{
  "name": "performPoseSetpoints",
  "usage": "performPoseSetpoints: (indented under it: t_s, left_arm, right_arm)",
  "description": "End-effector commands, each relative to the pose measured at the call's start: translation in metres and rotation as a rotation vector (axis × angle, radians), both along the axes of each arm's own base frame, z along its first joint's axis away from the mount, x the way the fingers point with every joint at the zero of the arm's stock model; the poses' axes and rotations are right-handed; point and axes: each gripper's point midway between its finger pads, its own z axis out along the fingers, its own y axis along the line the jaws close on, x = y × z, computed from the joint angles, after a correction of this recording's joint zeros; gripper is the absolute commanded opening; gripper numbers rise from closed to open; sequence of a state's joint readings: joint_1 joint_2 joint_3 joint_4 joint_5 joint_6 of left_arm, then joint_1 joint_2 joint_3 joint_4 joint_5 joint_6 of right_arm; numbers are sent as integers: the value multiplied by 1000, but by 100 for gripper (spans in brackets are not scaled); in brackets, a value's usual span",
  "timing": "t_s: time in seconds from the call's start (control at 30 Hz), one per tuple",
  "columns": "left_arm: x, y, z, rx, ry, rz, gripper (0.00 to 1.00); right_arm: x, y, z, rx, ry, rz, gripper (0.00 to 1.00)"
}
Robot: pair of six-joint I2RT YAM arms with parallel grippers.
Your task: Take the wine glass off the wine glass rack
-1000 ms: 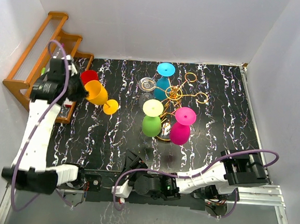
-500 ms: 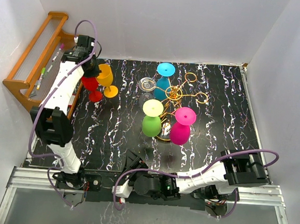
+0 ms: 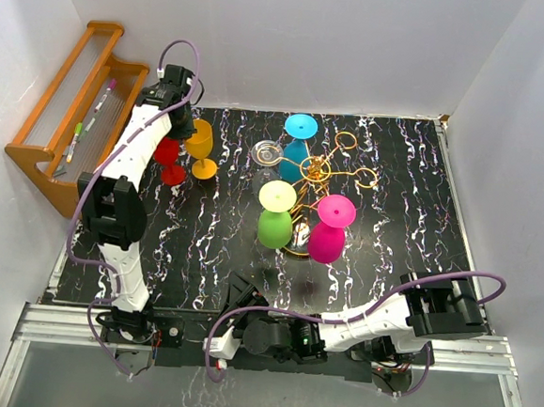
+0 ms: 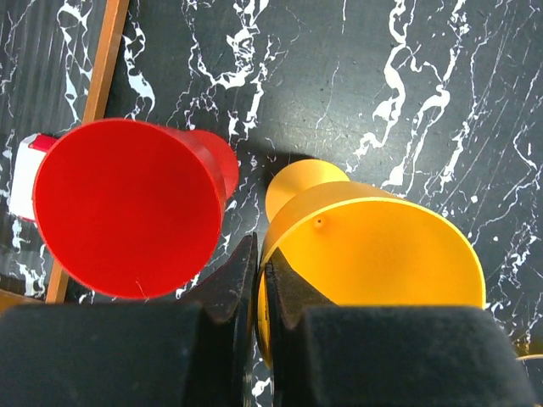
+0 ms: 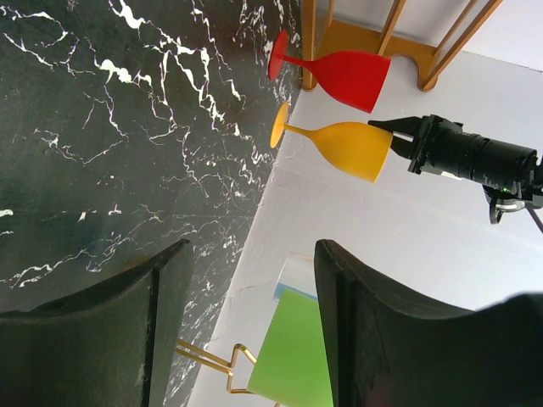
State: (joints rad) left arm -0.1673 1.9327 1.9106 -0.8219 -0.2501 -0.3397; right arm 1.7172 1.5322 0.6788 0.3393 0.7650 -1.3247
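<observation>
My left claw (image 4: 259,280) pinches the orange glass (image 4: 373,246) by its rim!
The red glass (image 4: 127,216) stands just beside; a sideways nudge could topple it.

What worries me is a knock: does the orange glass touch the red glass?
Apart: the right wrist view shows a clear gap between the orange glass and the red glass.

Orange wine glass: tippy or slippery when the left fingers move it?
Probably tippy: the orange wine glass has a wide bowl on a thin stem and small foot. It looks like smooth, opaque plastic, so likely light, stiff, and slippery where the left fingers pinch its rim. The red glass stands close; a tip may knock it.
</observation>
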Motion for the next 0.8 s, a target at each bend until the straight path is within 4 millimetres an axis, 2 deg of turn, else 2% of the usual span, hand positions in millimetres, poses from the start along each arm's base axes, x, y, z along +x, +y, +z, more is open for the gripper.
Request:
performPoseSetpoints:
  t_s: [0.0,0.2,0.43,0.53,0.63,0.77]
  left_arm:
    - [8,5,18,24,-45,9,1]
    - [10,6,13,34,-29,6,7]
    - [8,6,20,33,-41,2,20]
    - [6,7,24,35,-42,1,23]
    - [3,7,38,30,-67,5,23]
    - [-5,10,74,27,-144,16,25]
  right_arm:
    - [-151,13,28,103,47,361,61]
    - [-150,14,30,108,50,358,61]
    - [-148,13,31,111,53,357,61]
    - [-148,14,32,114,55,356,61]
    - [-147,14,33,119,59,352,61]
    - [-149,17,35,124,61,355,61]
